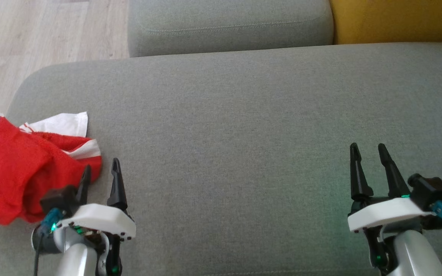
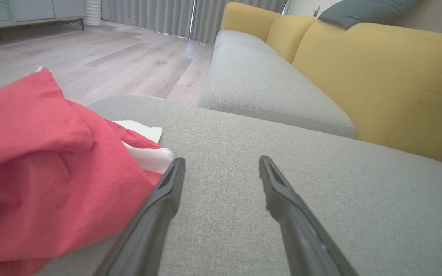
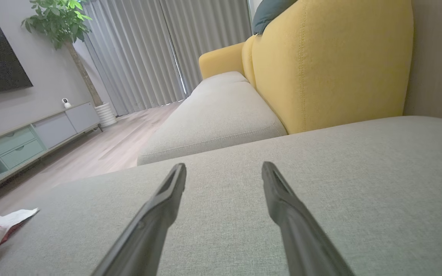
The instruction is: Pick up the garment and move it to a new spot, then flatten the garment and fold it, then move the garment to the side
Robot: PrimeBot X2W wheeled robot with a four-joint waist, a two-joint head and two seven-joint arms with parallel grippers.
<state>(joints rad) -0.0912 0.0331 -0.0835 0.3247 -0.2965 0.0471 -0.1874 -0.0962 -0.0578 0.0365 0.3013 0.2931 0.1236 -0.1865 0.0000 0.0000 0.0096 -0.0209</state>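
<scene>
At the left edge of the wide grey fabric sofa cushion (image 1: 225, 126) I find the crumpled red mesh garment with white trim (image 1: 14, 172), lying loose. My left gripper (image 1: 101, 163) stands just beside it, jaws wide and empty; contact with the cloth I cannot confirm. My right gripper (image 1: 367, 145) is well apart over bare cushion, jaws wide, empty.

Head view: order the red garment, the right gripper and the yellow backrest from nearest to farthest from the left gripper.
1. Red garment, just left of the left gripper.
2. Right gripper, across the grey seat, lower right.
3. Yellow backrest, top right corner.
</scene>
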